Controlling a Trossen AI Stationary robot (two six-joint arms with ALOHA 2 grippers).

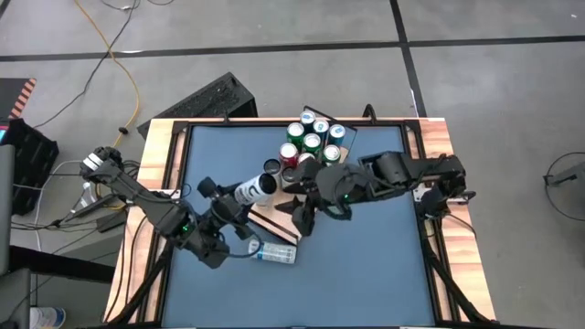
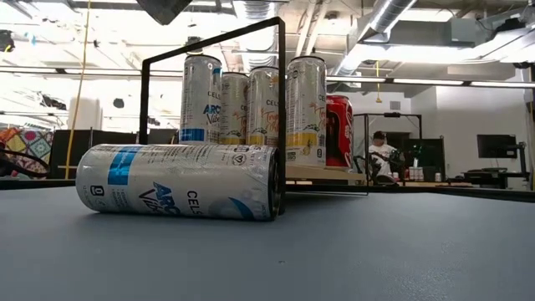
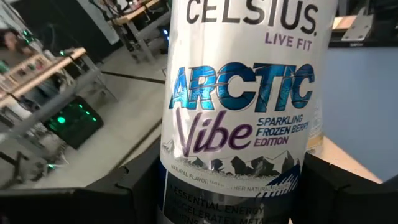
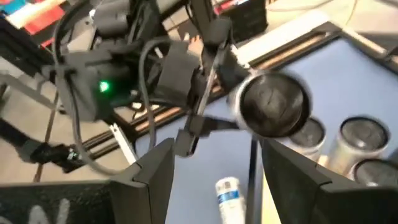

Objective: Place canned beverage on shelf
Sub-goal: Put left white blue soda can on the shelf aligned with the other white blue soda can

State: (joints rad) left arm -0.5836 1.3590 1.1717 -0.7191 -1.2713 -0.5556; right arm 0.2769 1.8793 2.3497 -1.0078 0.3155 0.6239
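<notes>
White Celsius can (image 1: 255, 189) clamped in left gripper (image 1: 239, 197), tilted toward shelf (image 1: 285, 188) front edge, not yet on it. Right gripper (image 1: 304, 217) hovers beside, fingers apart, empty. Advice: bring can upright, clear wire rail (image 2: 281, 109), lower into open spot beside standing cans (image 1: 311, 139)

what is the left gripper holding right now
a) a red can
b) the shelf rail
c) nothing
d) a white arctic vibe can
d: the left gripper is closed around the white Arctic Vibe can, whose label fills the left wrist view between its fingers.
</notes>
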